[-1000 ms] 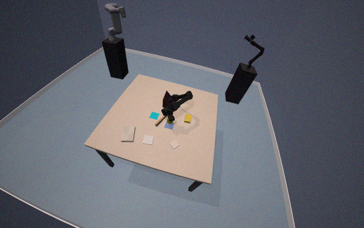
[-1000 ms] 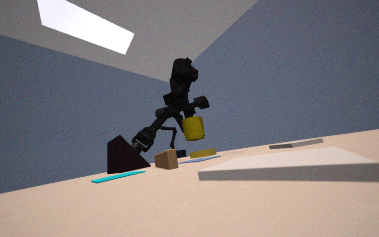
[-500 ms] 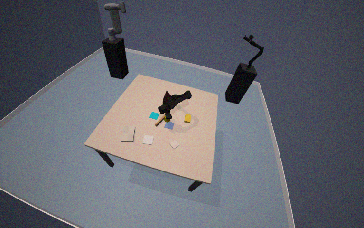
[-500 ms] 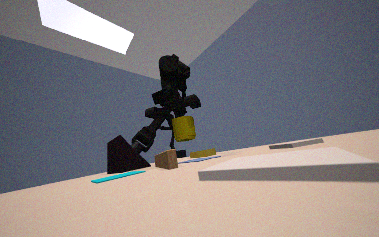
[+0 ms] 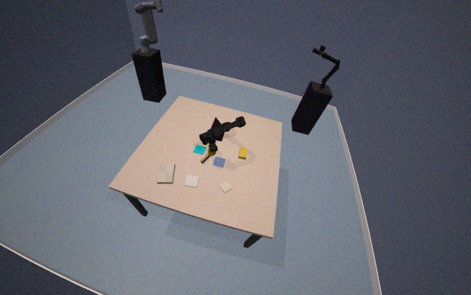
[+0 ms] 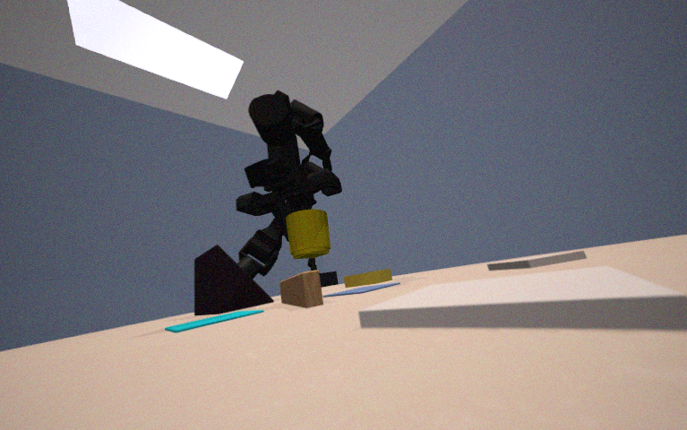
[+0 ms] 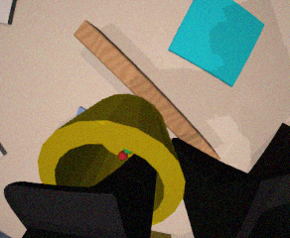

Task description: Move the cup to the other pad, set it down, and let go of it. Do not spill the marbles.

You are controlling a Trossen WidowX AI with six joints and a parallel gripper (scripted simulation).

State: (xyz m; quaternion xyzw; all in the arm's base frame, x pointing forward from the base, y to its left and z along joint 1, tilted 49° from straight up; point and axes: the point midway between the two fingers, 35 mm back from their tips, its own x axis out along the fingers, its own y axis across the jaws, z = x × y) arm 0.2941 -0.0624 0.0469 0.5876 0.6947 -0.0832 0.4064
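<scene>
The jaws pinch the yellow cup (image 6: 308,233) by its rim wall, airborne above the wooden bar (image 6: 301,288), short of the cyan pad (image 6: 213,320). Tilting or jerking risks spilling the marbles (image 7: 124,155).

Obstacle: wooden bar (image 7: 141,86), lying on the tabletop (image 5: 179,120) between cyan pad (image 7: 216,34) and blue pad (image 5: 218,161); crossed overhead by the cup (image 6: 308,233) carried in the end effector (image 7: 165,159). Dark wedge (image 6: 224,285) stands behind. Cyan pad surface is unoccupied; yellow block (image 5: 242,152) lies well apart.
</scene>
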